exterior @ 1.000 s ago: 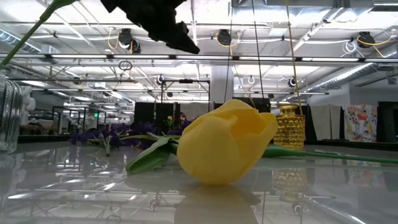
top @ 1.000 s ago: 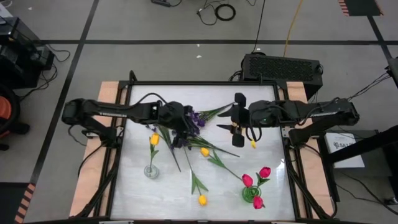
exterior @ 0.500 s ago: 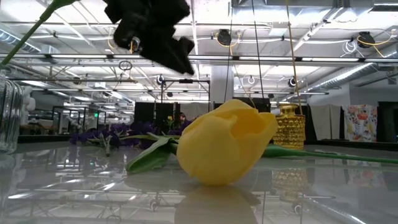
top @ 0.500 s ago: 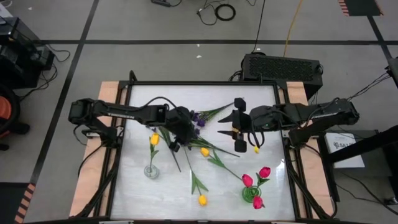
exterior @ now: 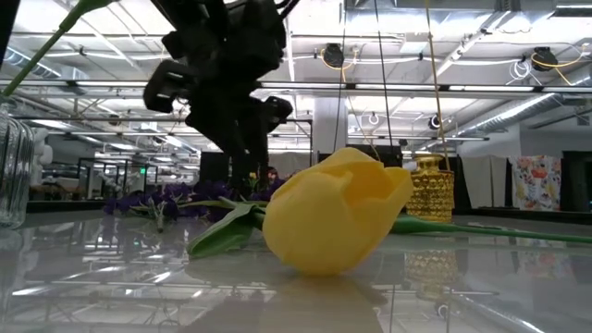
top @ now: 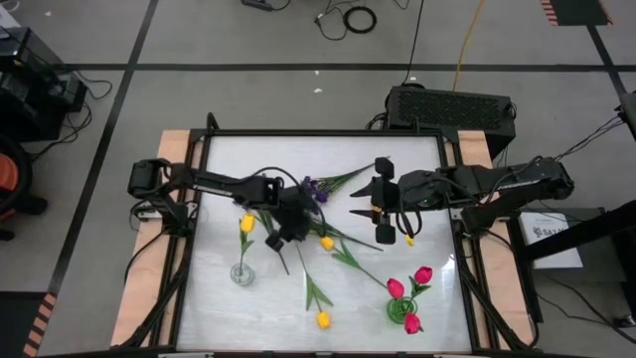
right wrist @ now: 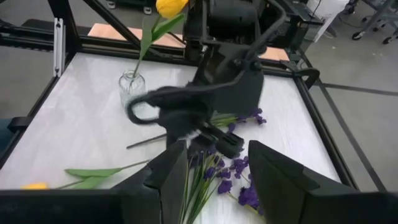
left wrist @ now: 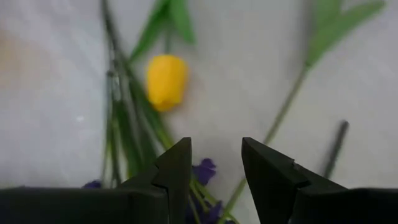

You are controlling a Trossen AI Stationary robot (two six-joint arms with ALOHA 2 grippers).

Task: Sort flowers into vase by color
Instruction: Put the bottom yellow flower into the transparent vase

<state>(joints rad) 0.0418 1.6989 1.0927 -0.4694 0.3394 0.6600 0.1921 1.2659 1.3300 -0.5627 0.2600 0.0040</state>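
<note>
The left gripper (top: pixel 281 237) has dropped toward the purple sprig on the bench (top: pixel 417 249), fingers (left wrist: pixel 176 167) part-open and empty; the right gripper (top: pixel 382 205) hovers, also part-open, empty.

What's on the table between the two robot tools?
In the high view, a purple sprig with its green stem lies between the left tool and right tool.

A grey floor (top: pixel 248 89) crossed by dark lines is seen around the counter (top: pixel 229 298); ceiling lamps (exterior: pixel 541 57) are lit beyond.
</note>
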